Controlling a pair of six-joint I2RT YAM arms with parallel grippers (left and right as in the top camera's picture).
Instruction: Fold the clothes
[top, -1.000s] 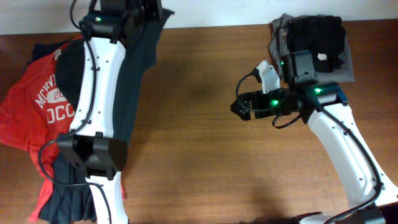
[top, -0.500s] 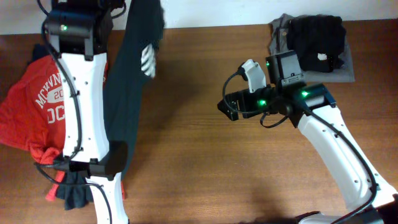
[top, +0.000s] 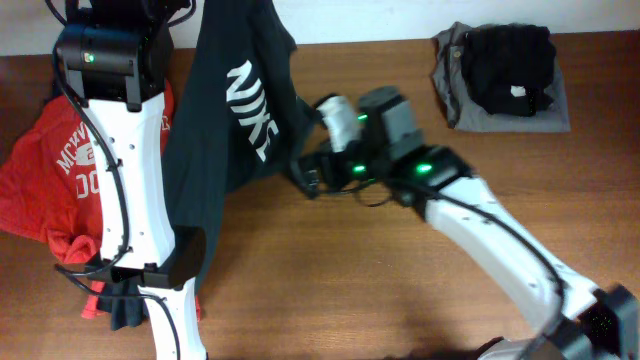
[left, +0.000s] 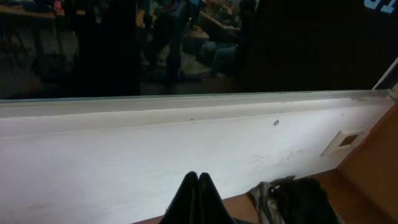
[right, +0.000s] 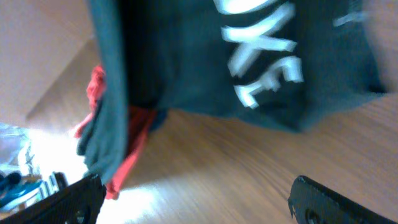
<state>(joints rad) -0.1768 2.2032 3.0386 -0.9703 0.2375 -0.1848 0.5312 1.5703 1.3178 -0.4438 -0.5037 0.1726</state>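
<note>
Far left: a red T-shirt (top: 45, 165) with white print lies crumpled on the table (top: 330, 280), partly under my left arm (top: 130, 170).

Left fingers (left: 198, 194): closed, tips pressed together, raised in front of a white wall. The wrist view shows grey and black cloth beyond the tips, to the right. The overhead view cuts off at the grip.

The dark T-shirt (top: 215, 150) is lifted. It hangs from up by my left wrist and runs down beside the left arm to the table. White NIKE lettering (top: 250, 105) faces up. The upper edge leaves the top of the overhead view.

Right fingers (top: 305, 172): spread wide, nothing between them. They sit well above the table, just beside the shirt's lower right edge. From the wrist view the hem is ahead of the tips. I cannot tell whether they touch it.

Far right, back corner: a grey folded garment (top: 452, 85) with a black piece (top: 510, 55) on top, well apart from both arms.
</note>
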